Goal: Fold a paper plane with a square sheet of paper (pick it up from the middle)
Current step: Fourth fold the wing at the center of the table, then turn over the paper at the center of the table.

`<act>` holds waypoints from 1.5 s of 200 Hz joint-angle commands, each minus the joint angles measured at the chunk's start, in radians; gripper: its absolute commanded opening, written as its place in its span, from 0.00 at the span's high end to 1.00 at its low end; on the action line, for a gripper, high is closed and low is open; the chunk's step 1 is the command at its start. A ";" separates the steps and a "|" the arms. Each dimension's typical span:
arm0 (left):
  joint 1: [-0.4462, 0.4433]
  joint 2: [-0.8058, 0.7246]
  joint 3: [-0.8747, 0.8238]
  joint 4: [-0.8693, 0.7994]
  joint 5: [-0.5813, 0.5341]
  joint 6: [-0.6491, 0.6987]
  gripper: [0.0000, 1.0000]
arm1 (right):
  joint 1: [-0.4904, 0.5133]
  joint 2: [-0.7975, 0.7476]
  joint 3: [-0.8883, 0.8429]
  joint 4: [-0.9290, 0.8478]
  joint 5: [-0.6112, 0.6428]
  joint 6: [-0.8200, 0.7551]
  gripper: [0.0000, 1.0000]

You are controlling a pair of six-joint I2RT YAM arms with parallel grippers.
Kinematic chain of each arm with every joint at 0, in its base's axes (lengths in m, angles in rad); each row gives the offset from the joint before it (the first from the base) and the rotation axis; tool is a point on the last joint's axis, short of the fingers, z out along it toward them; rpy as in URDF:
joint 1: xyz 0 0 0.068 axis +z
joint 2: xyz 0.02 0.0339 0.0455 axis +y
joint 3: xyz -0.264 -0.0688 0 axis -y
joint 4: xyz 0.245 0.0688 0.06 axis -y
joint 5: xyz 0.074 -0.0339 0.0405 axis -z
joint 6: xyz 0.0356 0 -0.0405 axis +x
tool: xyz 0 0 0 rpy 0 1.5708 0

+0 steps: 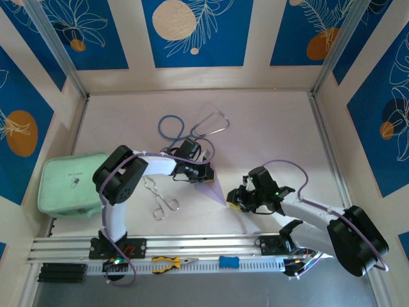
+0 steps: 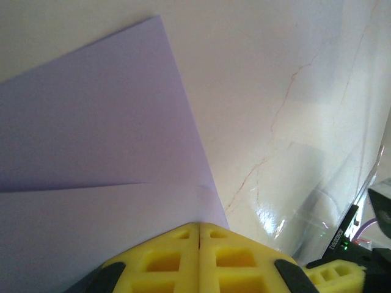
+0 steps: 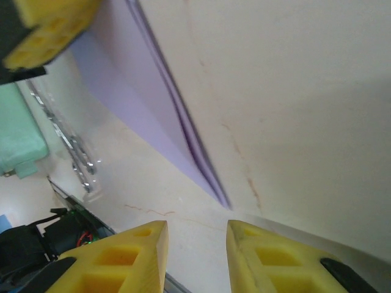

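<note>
yellow fingertips of the left gripper (image 2: 199, 226) are pressed together, shut, at the wide end of the lilac paper (image 2: 91, 110), probably pinning it to the table (image 1: 275, 121) for creasing. the paper is folded into a long wedge lying mid-table between the 2 arms, its point toward the right gripper (image 3: 195, 227), whose jaws stand parted and empty just short of that tip. metal forceps (image 1: 160, 198) lie just left of the paper, a stethoscope (image 1: 192, 128) behind it, a mint-green pouch (image 1: 67, 182) far left; none blocks the right gripper's approach.
</note>
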 commanded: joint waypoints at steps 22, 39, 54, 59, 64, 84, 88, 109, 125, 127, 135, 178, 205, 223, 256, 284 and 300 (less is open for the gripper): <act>0.007 0.032 -0.007 -0.029 -0.002 -0.020 0.98 | 0.018 0.057 0.016 0.036 -0.033 0.021 0.66; 0.007 0.033 -0.008 -0.023 0.002 -0.024 0.98 | 0.022 0.073 0.027 0.045 -0.040 0.016 0.68; 0.009 0.035 -0.011 -0.018 0.004 -0.029 0.98 | 0.024 0.088 0.031 0.053 -0.040 0.014 0.68; 0.008 0.036 -0.011 -0.017 0.004 -0.030 0.98 | 0.022 0.093 0.030 0.060 -0.042 0.016 0.68; 0.009 0.036 -0.010 -0.016 0.007 -0.030 0.98 | 0.024 0.099 0.030 0.064 -0.042 0.016 0.68; 0.009 0.032 -0.012 -0.015 0.009 -0.032 0.98 | 0.025 0.117 0.033 0.081 -0.042 0.019 0.68; 0.010 0.033 -0.011 -0.015 0.009 -0.031 0.98 | 0.025 0.119 0.033 0.084 -0.042 0.020 0.69; 0.010 0.032 -0.011 -0.012 0.011 -0.035 0.98 | 0.025 0.132 0.039 0.098 -0.047 0.022 0.69; 0.011 0.030 -0.011 -0.012 0.012 -0.034 0.98 | 0.026 0.136 0.040 0.109 -0.047 0.024 0.70; 0.011 0.031 -0.012 -0.012 0.012 -0.034 0.98 | 0.025 0.137 0.039 0.110 -0.046 0.025 0.71; 0.013 0.032 -0.011 -0.012 0.010 -0.034 0.98 | 0.027 0.139 0.040 0.116 -0.045 0.026 0.71; 0.014 0.032 -0.012 -0.008 0.016 -0.037 0.98 | 0.024 0.165 0.042 0.157 -0.047 0.034 0.71; 0.019 0.030 -0.012 -0.005 0.018 -0.042 0.98 | 0.024 0.169 0.044 0.160 -0.046 0.034 0.71; 0.022 0.031 -0.018 0.007 0.024 -0.050 0.98 | 0.022 0.165 0.041 0.163 -0.044 0.034 0.70; 0.028 0.028 -0.023 0.014 0.024 -0.058 0.98 | 0.017 0.149 0.030 0.173 -0.040 0.037 0.70; 0.029 0.028 -0.026 0.023 0.028 -0.063 0.98 | 0.013 0.147 0.024 0.196 -0.047 0.041 0.69; 0.028 0.027 -0.028 0.028 0.029 -0.067 0.98 | 0.011 0.147 0.025 0.197 -0.044 0.041 0.68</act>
